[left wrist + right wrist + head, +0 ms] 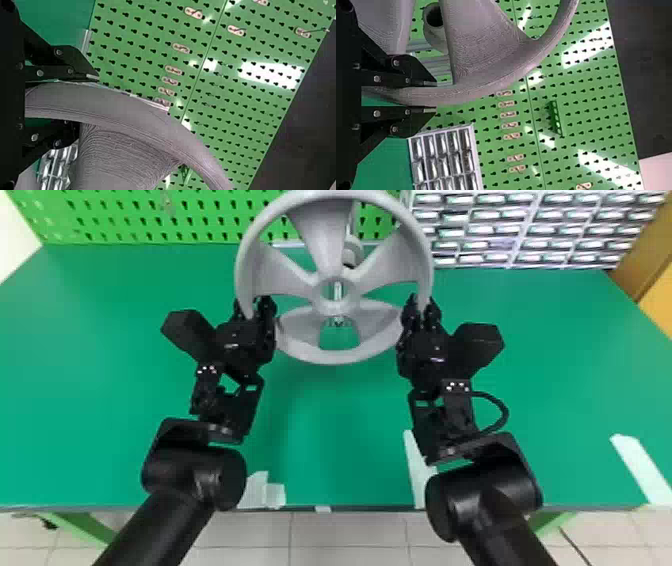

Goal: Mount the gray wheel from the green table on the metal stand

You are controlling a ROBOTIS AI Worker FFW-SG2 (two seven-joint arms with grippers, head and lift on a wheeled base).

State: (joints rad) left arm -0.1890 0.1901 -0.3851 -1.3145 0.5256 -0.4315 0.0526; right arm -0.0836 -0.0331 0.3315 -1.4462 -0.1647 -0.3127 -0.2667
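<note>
Left gripper (253,308): jaws clenched on wheel (318,237), left rim
Right gripper (421,309): jaws clenched on right rim
Wheel: over bench (100,390), before stand (434,64)

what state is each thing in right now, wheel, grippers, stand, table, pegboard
gray wheel, held up off the table, gripped at both sides
left gripper, closed on the rim
right gripper, closed on the rim
metal stand, behind the wheel, partly hidden by it
green table, pale tape near its front edge
pegboard, upright behind the table
</note>
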